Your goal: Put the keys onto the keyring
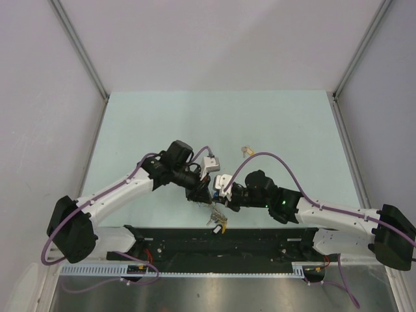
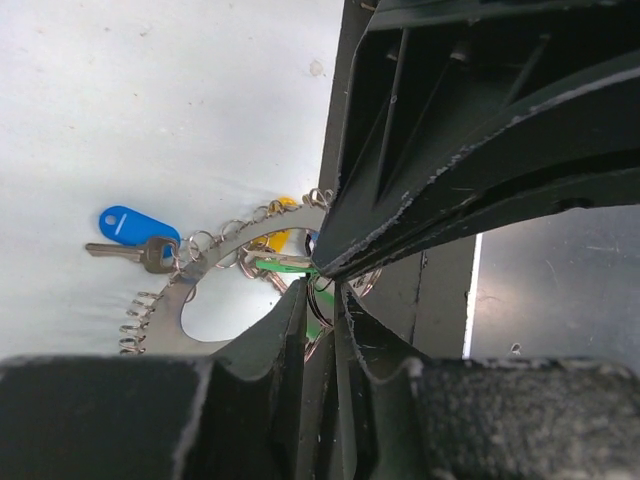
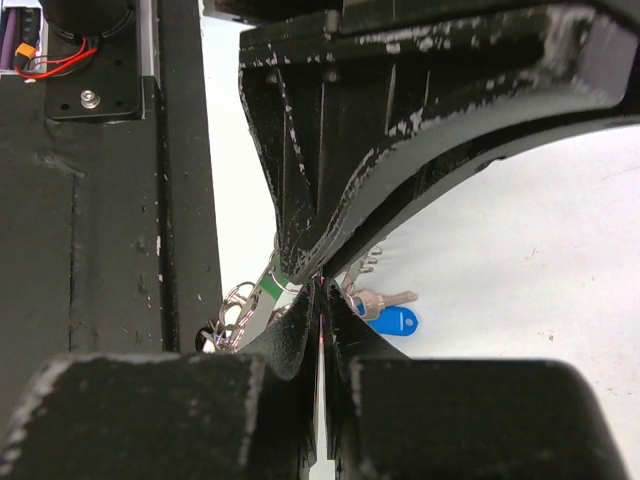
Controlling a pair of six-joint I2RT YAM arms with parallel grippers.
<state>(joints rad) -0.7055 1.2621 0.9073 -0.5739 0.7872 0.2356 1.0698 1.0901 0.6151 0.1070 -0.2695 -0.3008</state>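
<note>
The keyring (image 1: 216, 219) hangs between both grippers just above the near table edge. In the left wrist view it is a flat grey ring (image 2: 203, 283) edged with small wire loops, carrying a blue-tagged key (image 2: 125, 225) and a yellow one (image 2: 280, 236). My left gripper (image 2: 321, 300) is nearly shut on the green key (image 2: 283, 265) and some wire loops. My right gripper (image 3: 322, 296) is shut on a thin loop of the keyring (image 3: 236, 303), tip to tip with the left one. A small yellow-orange key (image 1: 247, 151) lies alone on the table behind the grippers.
The black base rail (image 1: 214, 244) runs along the near edge directly under the hanging bundle. Grey walls (image 1: 71, 71) enclose the pale green table (image 1: 286, 123) on the left, back and right.
</note>
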